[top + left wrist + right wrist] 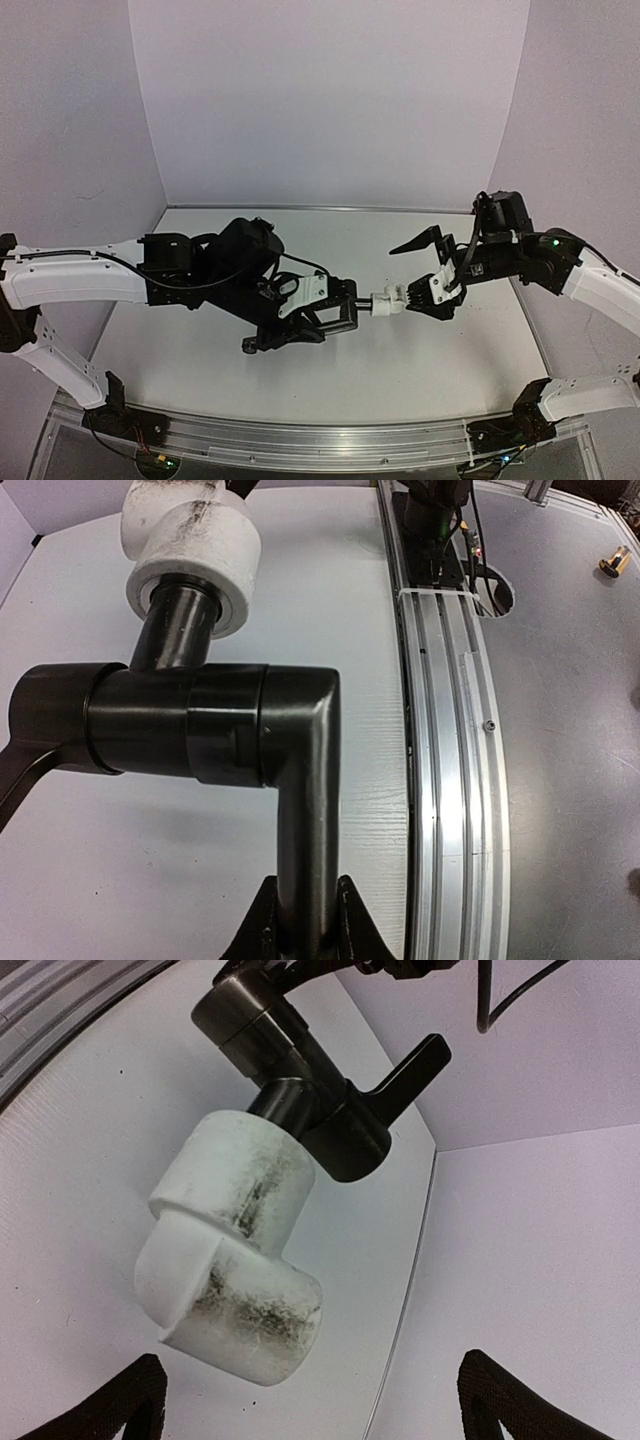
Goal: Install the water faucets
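My left gripper (338, 305) (305, 925) is shut on the slim black L-shaped pipe (322, 318) (250, 730) and holds it above the table. A small white elbow fitting (383, 303) (190, 540) (235, 1270) sits on the pipe's short end. My right gripper (403, 272) (310, 1400) is wide open, its fingertips (130, 1405) on either side of the fitting without touching it. In the top view its lower finger lies right beside the fitting.
A white table (400, 370) is enclosed by white walls at the back and sides. An aluminium rail (300, 440) (450, 730) runs along the near edge. A small brass part (613, 560) lies beyond the rail.
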`<action>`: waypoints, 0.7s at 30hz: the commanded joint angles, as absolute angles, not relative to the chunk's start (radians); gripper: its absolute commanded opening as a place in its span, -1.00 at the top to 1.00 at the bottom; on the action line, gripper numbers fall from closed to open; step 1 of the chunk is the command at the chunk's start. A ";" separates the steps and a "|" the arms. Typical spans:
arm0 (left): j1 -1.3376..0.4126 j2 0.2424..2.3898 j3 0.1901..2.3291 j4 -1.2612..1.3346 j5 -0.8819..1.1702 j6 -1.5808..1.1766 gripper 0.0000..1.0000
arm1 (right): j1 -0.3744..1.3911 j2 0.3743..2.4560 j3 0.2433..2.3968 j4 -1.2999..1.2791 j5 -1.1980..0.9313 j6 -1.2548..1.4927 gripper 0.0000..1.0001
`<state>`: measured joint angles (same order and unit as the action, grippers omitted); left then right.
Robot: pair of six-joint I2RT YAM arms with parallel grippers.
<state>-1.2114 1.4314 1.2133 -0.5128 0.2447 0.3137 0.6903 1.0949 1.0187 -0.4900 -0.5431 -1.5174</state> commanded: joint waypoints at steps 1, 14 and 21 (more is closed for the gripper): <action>-1.205 1.349 1.249 -0.360 0.267 0.302 1.00 | 0.693 1.055 1.022 -0.492 -0.600 -1.560 -0.96; -1.201 1.294 1.203 -0.267 0.306 0.249 0.99 | 0.732 0.972 0.826 -0.108 -0.641 -1.600 -0.69; -1.197 1.301 1.202 -0.254 0.322 0.244 1.00 | 0.742 0.969 0.790 0.131 -0.615 -1.501 -0.67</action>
